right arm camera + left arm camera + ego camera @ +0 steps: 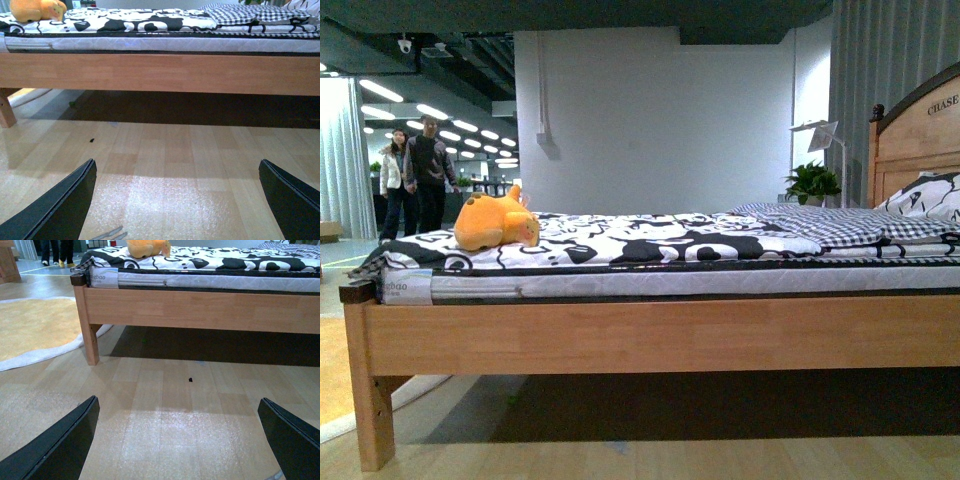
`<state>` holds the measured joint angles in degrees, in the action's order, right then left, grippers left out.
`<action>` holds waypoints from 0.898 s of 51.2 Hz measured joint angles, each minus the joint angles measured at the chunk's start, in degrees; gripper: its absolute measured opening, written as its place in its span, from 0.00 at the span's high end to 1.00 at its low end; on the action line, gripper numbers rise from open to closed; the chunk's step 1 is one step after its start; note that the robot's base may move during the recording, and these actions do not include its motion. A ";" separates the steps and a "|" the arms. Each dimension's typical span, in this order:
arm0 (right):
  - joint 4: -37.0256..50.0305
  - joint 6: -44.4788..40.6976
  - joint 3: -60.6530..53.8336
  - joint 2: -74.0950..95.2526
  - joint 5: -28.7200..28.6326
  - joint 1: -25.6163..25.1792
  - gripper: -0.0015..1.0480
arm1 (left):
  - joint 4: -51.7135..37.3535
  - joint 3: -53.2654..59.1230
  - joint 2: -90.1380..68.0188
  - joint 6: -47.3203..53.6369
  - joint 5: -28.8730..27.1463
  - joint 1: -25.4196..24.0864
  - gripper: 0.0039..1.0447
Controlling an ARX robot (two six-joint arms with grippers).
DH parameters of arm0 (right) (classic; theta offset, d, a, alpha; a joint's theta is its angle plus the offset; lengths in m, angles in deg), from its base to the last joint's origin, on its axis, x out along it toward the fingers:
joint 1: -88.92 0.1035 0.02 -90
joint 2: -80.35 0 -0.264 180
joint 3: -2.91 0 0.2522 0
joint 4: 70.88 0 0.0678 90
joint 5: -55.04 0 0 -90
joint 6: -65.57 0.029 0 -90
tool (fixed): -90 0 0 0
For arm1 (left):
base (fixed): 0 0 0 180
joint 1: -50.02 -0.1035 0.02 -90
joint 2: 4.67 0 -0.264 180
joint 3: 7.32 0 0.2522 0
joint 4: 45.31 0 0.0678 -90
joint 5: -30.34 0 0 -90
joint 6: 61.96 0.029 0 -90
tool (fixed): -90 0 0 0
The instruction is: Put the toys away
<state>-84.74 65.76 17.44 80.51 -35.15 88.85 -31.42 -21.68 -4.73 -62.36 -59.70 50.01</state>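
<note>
Seems the approach step: finds orange plush toy (497, 222) on the bed (620, 335) near its corner, well apart from both arms. Shows left gripper (177, 401) and right gripper (176, 161) wide open, empty, low over the floor (165, 385). Calls next for raising an arm above the mattress (670, 284).

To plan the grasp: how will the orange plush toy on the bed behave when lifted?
The plush toy looks soft and plump, so it will probably squash, not break, and feel light. Lying low on the flat bed, it should hardly roll.
</note>
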 joint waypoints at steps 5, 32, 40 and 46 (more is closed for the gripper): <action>0.00 0.00 0.00 0.00 -0.02 0.00 0.06 | 0.00 0.00 0.00 0.00 0.00 0.00 0.06; 0.00 0.00 0.00 0.00 0.00 0.00 0.06 | 0.00 0.00 0.00 0.00 0.00 0.00 0.06; 0.00 0.00 0.00 0.00 0.00 0.00 0.06 | 0.00 0.00 0.00 0.00 0.00 0.00 0.06; 0.00 0.00 0.00 0.00 -0.02 0.00 0.06 | 0.00 0.00 0.00 0.00 0.00 0.00 0.06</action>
<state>-84.74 65.76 17.44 80.51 -35.17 88.85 -31.42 -21.68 -4.73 -62.36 -59.70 50.01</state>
